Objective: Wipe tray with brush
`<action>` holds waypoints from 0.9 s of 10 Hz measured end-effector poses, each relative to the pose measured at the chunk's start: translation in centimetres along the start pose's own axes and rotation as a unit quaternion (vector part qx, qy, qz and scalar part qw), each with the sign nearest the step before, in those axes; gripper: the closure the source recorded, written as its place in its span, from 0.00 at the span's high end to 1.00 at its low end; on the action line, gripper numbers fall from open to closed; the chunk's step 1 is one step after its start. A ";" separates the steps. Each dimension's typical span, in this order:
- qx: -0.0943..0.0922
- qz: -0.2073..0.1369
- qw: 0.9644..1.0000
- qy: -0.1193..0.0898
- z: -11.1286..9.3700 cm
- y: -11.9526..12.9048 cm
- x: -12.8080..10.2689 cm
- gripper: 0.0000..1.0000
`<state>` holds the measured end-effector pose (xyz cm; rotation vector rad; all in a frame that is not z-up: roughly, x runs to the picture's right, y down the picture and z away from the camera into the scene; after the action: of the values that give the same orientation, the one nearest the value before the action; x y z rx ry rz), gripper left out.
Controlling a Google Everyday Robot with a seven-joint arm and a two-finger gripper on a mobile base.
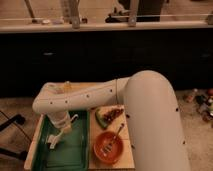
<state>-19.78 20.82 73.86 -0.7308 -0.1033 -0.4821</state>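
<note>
claw (59, 136) over tray (75, 156), grip unclear | wood table (127, 155) | dark cabinets behind (100, 55)

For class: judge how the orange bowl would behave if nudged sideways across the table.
The orange bowl looks wide and low, so it would probably slide rather than tip. The utensil leaning over its rim may shift or fall out. The gripper is over the tray, away from it.
</note>
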 end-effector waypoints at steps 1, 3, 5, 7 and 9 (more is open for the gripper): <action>-0.001 -0.002 1.000 0.001 0.1 0.8 0.0 0.00; -0.006 0.000 1.000 0.002 0.4 2.3 0.4 0.00; -0.012 0.018 1.000 0.002 1.0 3.5 2.3 0.00; -0.011 0.042 0.999 -0.006 1.7 3.8 4.2 0.00; -0.004 0.064 0.998 -0.026 2.2 2.8 6.4 0.00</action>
<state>-12.69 21.58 75.43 -0.7519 -0.1022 -0.3423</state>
